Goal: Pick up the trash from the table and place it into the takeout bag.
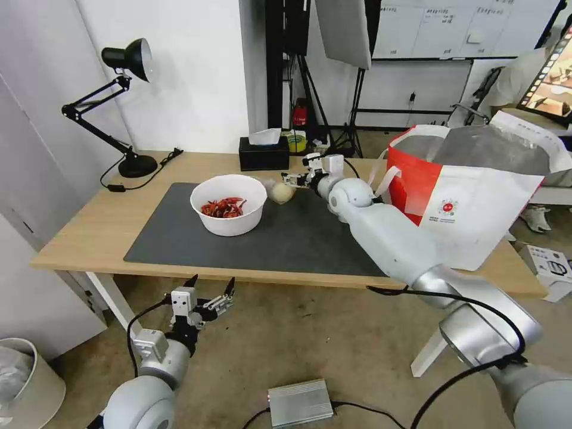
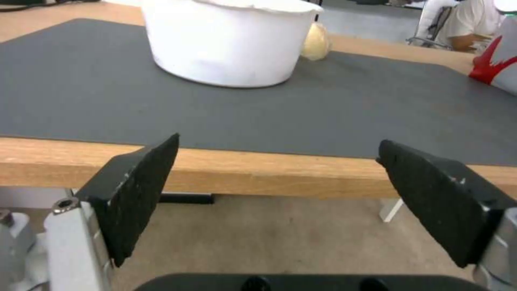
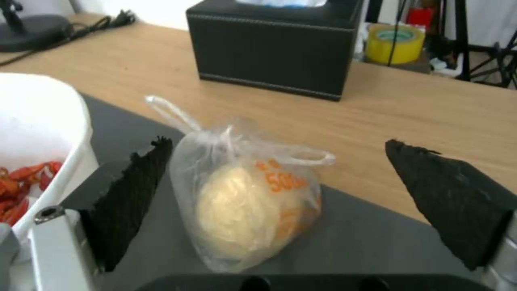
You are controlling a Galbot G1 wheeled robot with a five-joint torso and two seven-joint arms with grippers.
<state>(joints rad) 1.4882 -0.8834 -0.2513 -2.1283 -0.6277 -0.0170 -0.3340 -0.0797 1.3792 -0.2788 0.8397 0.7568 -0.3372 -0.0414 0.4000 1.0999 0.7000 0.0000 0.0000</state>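
Note:
A white round bowl (image 1: 228, 203) with red chilli scraps (image 1: 224, 207) sits on the dark grey mat (image 1: 280, 238) of the light-wood table (image 1: 89, 226). Just to its right lies a clear bag with a pale bun (image 1: 280, 192) (image 3: 248, 202). My right gripper (image 1: 296, 177) (image 3: 274, 202) is open right beside the bun bag, its black fingers (image 3: 135, 194) on either side of it without touching. The white and red takeout bag (image 1: 471, 202) stands open at the table's right end. My left gripper (image 1: 210, 283) (image 2: 274, 194) hangs open below the table's front edge.
A black tissue box (image 1: 263, 154) (image 3: 274, 44) stands behind the bun. A black desk lamp (image 1: 119, 107) is at the far left corner with its cable. A yellow tape roll (image 3: 396, 42) lies beyond the table. A silver box (image 1: 300, 402) lies on the floor.

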